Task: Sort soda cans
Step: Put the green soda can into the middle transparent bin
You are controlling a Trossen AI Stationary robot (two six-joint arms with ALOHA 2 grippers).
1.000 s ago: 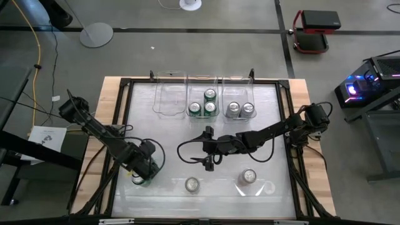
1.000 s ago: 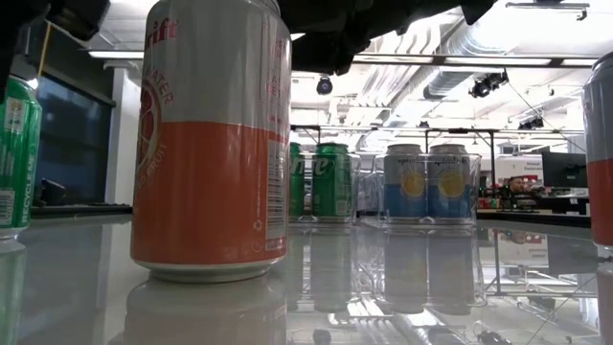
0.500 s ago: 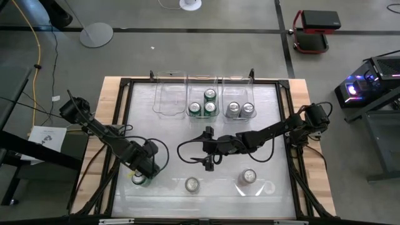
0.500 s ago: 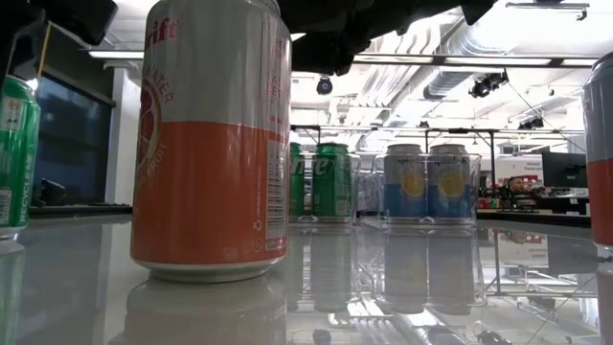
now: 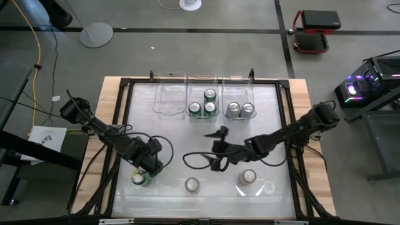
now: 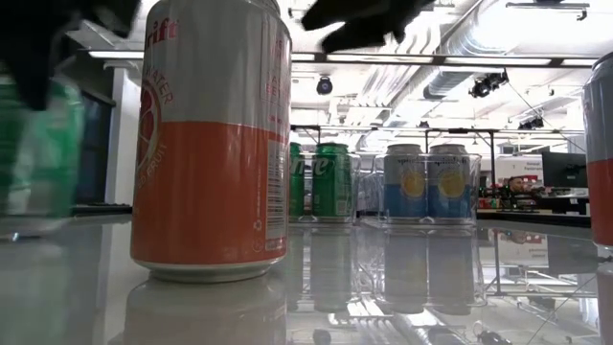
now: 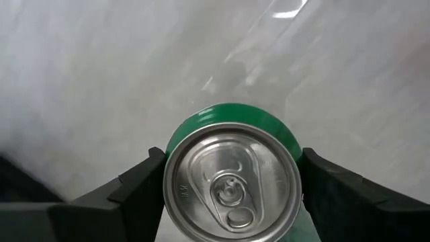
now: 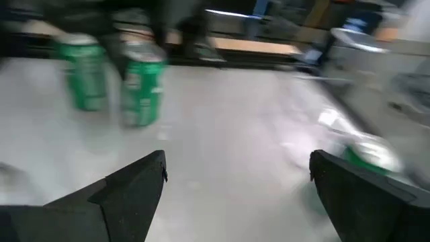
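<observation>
Glossy table (image 5: 175, 134): three clear bins (image 5: 203, 97), loose cans (image 5: 192, 184).

- High view looks straight down on the whole bench (image 5: 125, 100) and both arms.
- Low view sits at bench-top height, close behind an orange can (image 6: 211, 144), facing the bins and room.
- Left wrist view looks down on a green can (image 7: 232, 185), hidden in the high view.
- Right wrist view faces across the bench top.

You get bright, even light from the ceiling strips (image 6: 536, 6) in the low view, mirrored as glare on the glossy desk (image 6: 402, 287). Your right wrist view is smeared with motion blur; the green can (image 6: 38, 158) beside the lens is blurred too.
</observation>
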